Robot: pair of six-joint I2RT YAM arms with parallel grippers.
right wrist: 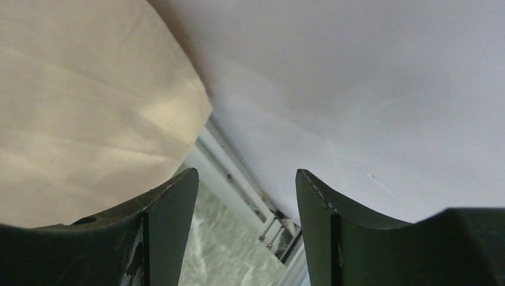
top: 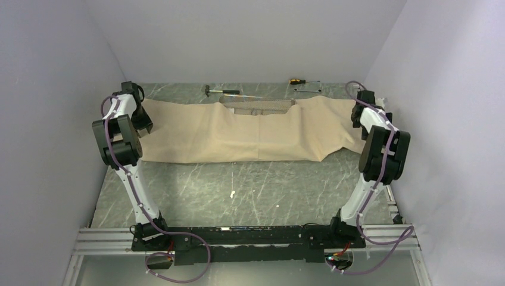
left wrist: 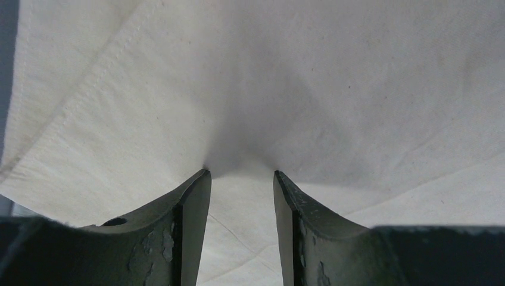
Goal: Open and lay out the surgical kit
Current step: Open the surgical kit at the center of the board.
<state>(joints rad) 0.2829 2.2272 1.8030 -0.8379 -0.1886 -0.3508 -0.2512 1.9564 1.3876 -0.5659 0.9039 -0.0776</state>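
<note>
The beige wrap cloth (top: 250, 131) lies spread in a wide band across the far half of the table. A strip of the steel wire-mesh tray (top: 259, 108) shows at the cloth's far edge in the middle. Clamps, tweezers and gauze pads are hidden. My left gripper (top: 143, 123) is at the cloth's left end. In the left wrist view it (left wrist: 241, 173) is open, fingertips pressed against the cloth (left wrist: 333, 89), which dimples between them. My right gripper (top: 357, 118) is at the cloth's right end. It (right wrist: 247, 171) is open and empty, with the cloth (right wrist: 83, 107) to its left.
A small black-handled hammer (top: 220, 90) and a yellow-handled screwdriver (top: 296, 80) lie at the back edge, with a thin metal wrench (top: 307, 88) near the screwdriver. White walls close in on both sides; the right wall (right wrist: 369, 89) is right beside my right gripper.
</note>
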